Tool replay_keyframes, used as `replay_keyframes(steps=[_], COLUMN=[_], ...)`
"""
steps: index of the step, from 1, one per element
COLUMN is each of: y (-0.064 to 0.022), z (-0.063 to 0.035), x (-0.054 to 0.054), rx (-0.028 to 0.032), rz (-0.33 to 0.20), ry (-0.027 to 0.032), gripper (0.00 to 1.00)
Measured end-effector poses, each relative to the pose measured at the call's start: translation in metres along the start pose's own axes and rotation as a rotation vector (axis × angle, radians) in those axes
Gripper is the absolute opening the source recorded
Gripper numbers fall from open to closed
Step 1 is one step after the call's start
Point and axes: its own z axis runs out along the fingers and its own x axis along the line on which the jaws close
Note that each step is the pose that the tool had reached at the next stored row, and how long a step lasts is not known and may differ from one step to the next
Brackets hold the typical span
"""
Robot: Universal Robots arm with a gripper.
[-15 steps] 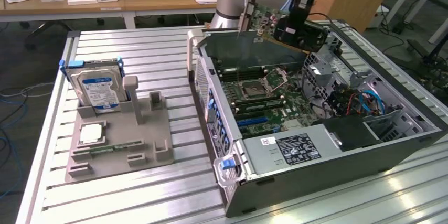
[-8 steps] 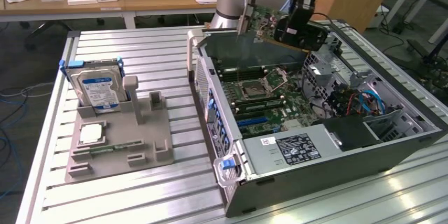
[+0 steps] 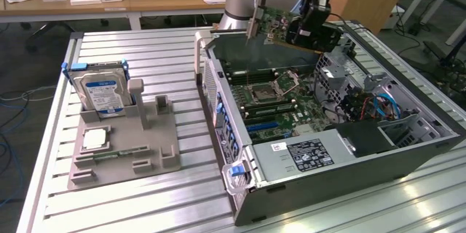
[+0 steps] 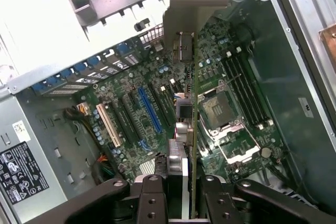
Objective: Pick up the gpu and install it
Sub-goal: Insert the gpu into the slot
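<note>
ROBOT LAB: The arm's gripper [image 3: 304, 23] holds the gpu [image 3: 280, 25] in the air above the open case [image 3: 350, 151], its jaws pinching the thin board from both sides. From the wrist, the gpu hangs edge-on over the motherboard [image 4: 131, 129], with its metal bracket [image 4: 184, 3] toward the case's rear wall. It appears to sit nearer the CPU socket [image 4: 218, 109] than the blue slot [image 4: 148, 109]. The danger from here is a descent off line: the gpu's edge could land on board parts rather than in a slot, or the bracket could snag the rear frame. So narrow a pinch could also let the gpu tilt. The hard drive [image 3: 102, 94] stands in its holder [image 3: 145, 145], well apart.
</note>
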Motion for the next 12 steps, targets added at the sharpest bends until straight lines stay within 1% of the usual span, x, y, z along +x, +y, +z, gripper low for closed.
replay_keyframes(steps=[4,12], y=[-0.0001,-0.0002], z=[0.0,0.0001], x=[0.0003,0.0005], rx=[0.0035,0.0041], rz=[-0.019,-0.052], ry=[-0.0011,-0.0006], gripper=[0.28,0.28])
